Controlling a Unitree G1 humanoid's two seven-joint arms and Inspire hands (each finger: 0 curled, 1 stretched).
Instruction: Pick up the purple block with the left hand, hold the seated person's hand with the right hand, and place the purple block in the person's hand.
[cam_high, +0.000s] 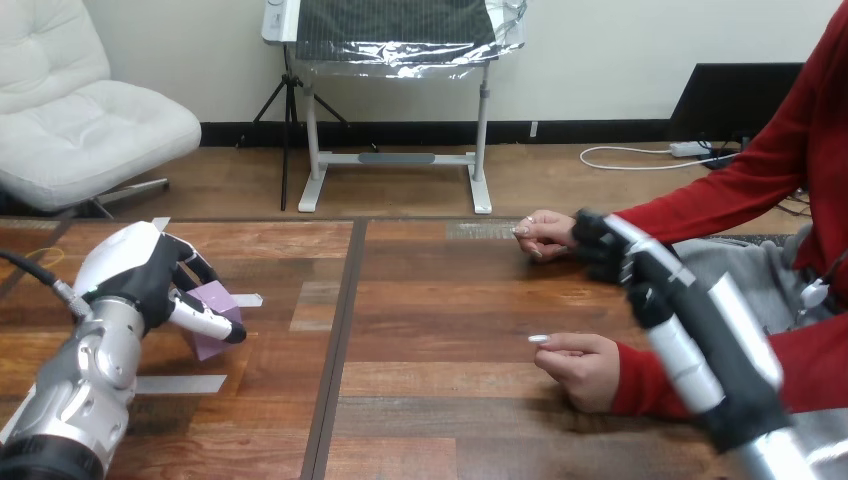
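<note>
The purple block (216, 322) is at the table's left, tilted, with my left hand (150, 275) curled round it, fingers over its top and thumb across its front. My right arm reaches up from the lower right, and my right hand (600, 245) in my view overlaps the wrist of the person's farther hand (545, 235), which rests loosely closed on the table near its far edge. Whether it grips that wrist I cannot tell. The person's nearer hand (580, 368) lies on the table left of my right forearm, apart from it.
The wooden table (430, 310) has a dark seam running down its middle-left. Strips of grey tape (180, 383) lie near the block. The person's red sleeves come in from the right edge.
</note>
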